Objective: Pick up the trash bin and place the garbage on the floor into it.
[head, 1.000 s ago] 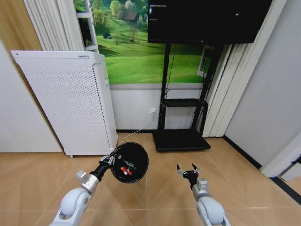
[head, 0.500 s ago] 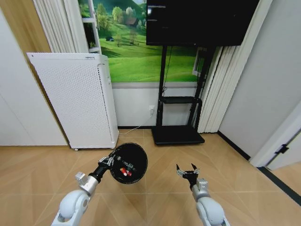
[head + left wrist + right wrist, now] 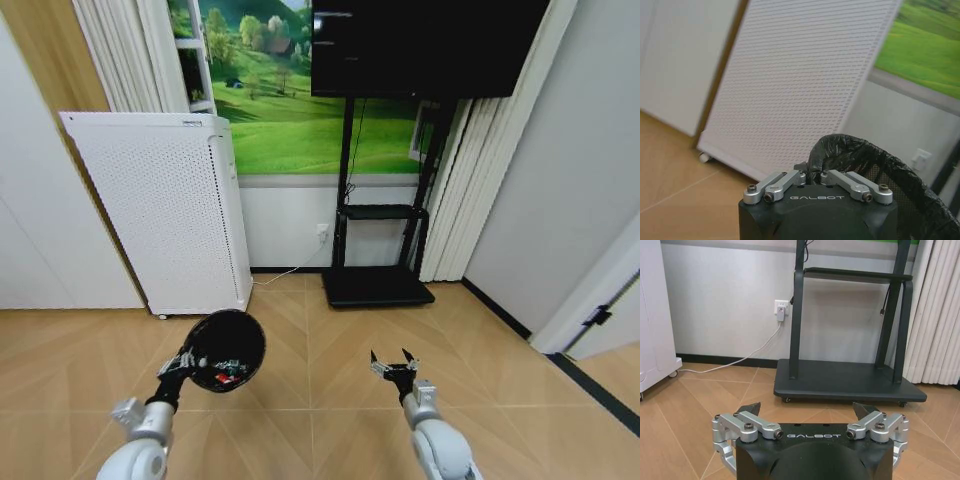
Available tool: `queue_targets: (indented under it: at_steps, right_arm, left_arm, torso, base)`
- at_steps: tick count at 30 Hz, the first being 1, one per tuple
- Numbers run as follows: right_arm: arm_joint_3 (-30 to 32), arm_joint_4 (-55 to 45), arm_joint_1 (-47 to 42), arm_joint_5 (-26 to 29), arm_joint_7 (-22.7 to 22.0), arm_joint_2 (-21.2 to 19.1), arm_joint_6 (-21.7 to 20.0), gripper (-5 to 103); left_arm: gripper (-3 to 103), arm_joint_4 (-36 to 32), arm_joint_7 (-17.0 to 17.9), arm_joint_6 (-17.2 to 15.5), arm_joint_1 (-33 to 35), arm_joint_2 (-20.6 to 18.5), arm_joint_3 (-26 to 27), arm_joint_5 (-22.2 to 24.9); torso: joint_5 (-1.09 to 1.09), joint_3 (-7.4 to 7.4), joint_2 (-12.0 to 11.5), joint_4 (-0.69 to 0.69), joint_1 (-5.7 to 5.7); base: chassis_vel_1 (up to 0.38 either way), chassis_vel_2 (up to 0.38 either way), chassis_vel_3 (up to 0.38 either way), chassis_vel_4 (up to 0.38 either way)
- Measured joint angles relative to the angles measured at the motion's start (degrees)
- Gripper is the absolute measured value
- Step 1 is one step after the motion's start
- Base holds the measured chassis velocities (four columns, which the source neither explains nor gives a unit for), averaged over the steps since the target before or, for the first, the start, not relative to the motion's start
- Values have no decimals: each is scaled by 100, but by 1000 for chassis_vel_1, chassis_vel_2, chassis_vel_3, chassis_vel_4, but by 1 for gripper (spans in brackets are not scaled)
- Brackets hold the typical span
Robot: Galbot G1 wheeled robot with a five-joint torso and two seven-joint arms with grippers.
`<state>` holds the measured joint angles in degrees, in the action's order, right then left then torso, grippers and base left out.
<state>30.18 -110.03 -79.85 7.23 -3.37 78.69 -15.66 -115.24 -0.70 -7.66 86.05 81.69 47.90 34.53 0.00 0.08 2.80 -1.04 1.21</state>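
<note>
The trash bin is a small black round bin, held off the floor and tipped so its mouth faces me. My left gripper is shut on its rim at the lower left. Small red and white pieces of garbage lie inside it. In the left wrist view the left gripper pinches the black-lined rim of the bin. Over bare floor to the right, my right gripper is open and holds nothing. The right wrist view shows that gripper with its jaws spread wide.
A tall white perforated cabinet stands at the back left. A black TV stand with a flat base stands against the back wall, with a white cord running along the floor. Curtains and a door lie to the right.
My left arm has swung the bin to the left and lower in the head view. The right gripper stays where it was, open. Earlier the camera turned slightly.
</note>
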Motion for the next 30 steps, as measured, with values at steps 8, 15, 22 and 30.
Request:
queue_targets:
  at_steps: [8,15,22,30]
  right_arm:
    - [-189,39,179,-34,-27,-1,-208,100]
    - [-214,103,252,-33,-6,-46,-217,100]
    - [-202,124,243,-25,15,-73,-150,100]
    - [-171,184,285,26,20,-113,-82,100]
  left_arm:
    - [7,681,525,94,151,373,862,1452]
    - [7,1304,895,116,-132,336,926,1953]
    - [7,1615,1935,363,-433,263,594,2061]
    - [7,1935,1878,573,-696,112,343,1929]
  torso:
    - [0,0,0,0,0]
    - [-1,0,0,0,0]
    - [-1,0,0,-1,0]
    - [0,0,0,-1,0]
  base:
    - [0,0,0,0]
    - [0,0,0,0]
    - [0,0,0,0]
    - [0,0,0,0]
